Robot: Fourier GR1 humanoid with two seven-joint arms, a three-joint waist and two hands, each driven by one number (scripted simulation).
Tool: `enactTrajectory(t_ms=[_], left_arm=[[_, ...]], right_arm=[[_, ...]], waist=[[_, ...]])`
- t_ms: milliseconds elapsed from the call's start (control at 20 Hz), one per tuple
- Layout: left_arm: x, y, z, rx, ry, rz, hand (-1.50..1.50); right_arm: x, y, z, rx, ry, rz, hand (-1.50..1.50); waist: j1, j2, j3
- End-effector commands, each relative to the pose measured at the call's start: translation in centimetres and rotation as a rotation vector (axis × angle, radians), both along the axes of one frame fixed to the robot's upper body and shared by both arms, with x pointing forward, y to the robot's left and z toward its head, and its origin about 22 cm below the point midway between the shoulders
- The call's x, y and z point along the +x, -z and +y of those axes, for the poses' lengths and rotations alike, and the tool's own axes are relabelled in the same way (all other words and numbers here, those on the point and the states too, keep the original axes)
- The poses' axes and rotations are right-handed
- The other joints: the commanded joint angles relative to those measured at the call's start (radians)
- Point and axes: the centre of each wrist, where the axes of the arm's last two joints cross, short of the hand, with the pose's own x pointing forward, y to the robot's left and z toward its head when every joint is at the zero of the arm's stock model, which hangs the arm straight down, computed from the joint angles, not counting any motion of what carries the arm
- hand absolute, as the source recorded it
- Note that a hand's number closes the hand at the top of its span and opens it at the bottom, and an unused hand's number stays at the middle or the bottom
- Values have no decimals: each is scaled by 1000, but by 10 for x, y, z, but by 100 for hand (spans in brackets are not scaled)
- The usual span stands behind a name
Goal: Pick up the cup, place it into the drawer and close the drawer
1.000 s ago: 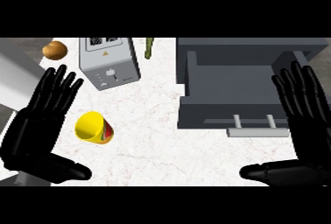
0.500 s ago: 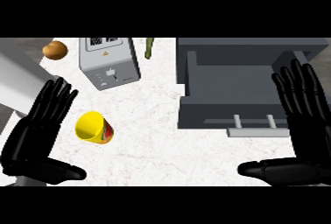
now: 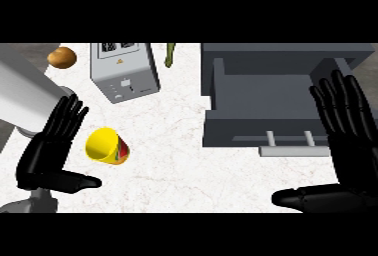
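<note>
White, faintly veined stone makes up the counter (image 3: 193,172), which fills the middle of the frame. At the left, the left hand (image 3: 50,150) shows matte black, its fingers straight and spread toward the upper right and its thumb stuck out to the right near the lower edge. It is open flat and holds nothing. A grey forearm (image 3: 31,204) runs off below it.

Above it, in the upper left corner, sits a small rounded brown item (image 3: 63,57) that I cannot identify.

Just right of the left palm stands the cup (image 3: 105,146), upright. It is glossy yellow with a wide round mouth and a patch of red and green on its lower right. A thin strip of counter shows between cup and hand.

Up from the cup stands a boxy grey appliance (image 3: 123,70) with slots and small controls on its face. Beside it is a thin green stalk (image 3: 170,53).

To the right, the drawer (image 3: 258,125) stands pulled out. It is a dark grey square tray with upright walls and a pale bar handle (image 3: 292,148) along its near edge.

At the far right, the right hand (image 3: 348,132) is held flat, fingers straight and pointing up over the drawer's right wall, thumb stretched left. It grasps nothing.
</note>
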Motion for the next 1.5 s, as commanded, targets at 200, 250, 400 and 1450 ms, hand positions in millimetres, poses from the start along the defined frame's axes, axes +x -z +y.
enactTrajectory(t_ms=[200,250,400,1450], left_arm=[[14,22,11,29,-20,35,-150],[10,36,16,10,-9,33,-150],[5,59,24,34,-19,59,-150],[13,124,31,42,-70,88,-150]], right_arm=[[12,9,8,2,-18,18,-150],[-2,8,9,-2,-7,9,-150],[-8,7,7,-5,-17,6,-150],[3,-40,-22,-1,-18,4,-150]], waist=[[1,0,0],[0,0,0],[-2,0,0],[-4,1,0]])
